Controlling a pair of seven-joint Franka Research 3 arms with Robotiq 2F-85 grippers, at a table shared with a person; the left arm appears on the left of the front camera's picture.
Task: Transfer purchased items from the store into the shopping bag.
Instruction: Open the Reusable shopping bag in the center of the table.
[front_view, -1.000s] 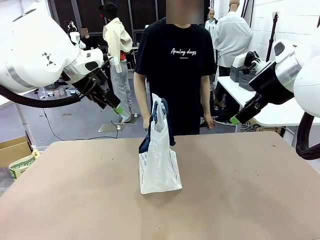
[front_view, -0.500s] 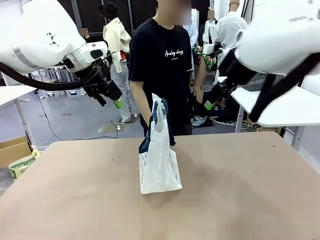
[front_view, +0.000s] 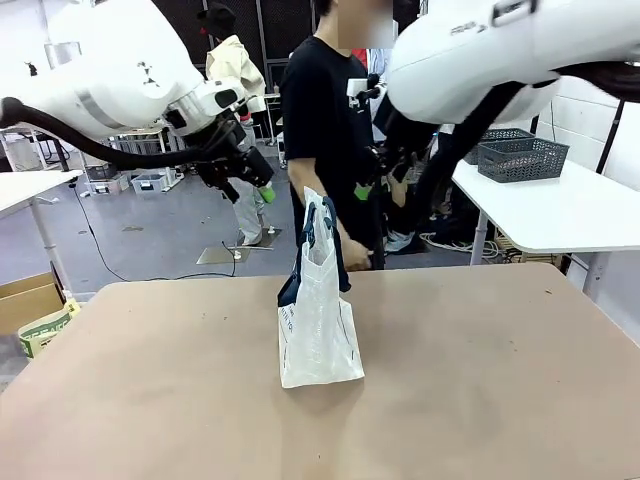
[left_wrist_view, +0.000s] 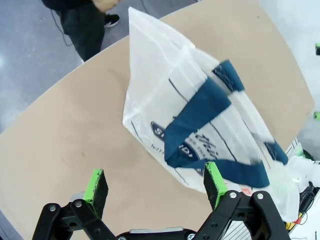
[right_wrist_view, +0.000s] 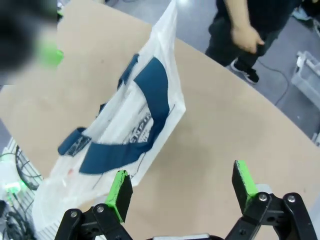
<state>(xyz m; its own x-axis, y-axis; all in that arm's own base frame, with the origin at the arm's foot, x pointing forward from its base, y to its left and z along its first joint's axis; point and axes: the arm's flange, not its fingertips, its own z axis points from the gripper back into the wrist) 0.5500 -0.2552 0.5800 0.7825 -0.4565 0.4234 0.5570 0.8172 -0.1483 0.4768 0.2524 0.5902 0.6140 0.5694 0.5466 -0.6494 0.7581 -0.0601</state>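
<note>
Swung inward since a second ago: left gripper (left_wrist_view: 156, 182) and right gripper (right_wrist_view: 182, 187), both spread wide and empty, poised above translucent whitish plastic shopping bag (front_view: 318, 320) with navy strap handles, upright mid tan table (front_view: 480, 380). Looks like approach to the bag; loading seemingly not begun.

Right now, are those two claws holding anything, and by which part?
Nothing is held. The left gripper and the right gripper both hang open and empty above the shopping bag, which stands on the table.
</note>
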